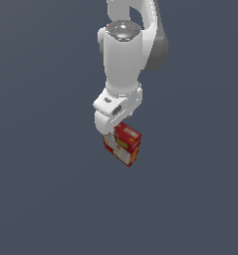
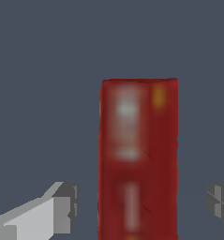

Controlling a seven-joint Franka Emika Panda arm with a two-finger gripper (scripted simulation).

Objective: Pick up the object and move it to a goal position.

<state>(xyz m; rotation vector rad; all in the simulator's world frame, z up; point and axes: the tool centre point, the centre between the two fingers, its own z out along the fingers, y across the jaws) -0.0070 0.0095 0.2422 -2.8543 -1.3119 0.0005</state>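
A smooth, rounded white robot arm [image 1: 123, 55] with a grey cap bearing small red marks, ending in a white gripper [image 1: 112, 130] with grey fingertip pads [image 2: 66, 206].

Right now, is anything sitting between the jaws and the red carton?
Nothing visible does. In the wrist view the red carton stands in the open gap of the gripper, with bare grey floor on both sides between it and the fingers. In the exterior view the gripper hangs directly over the carton.
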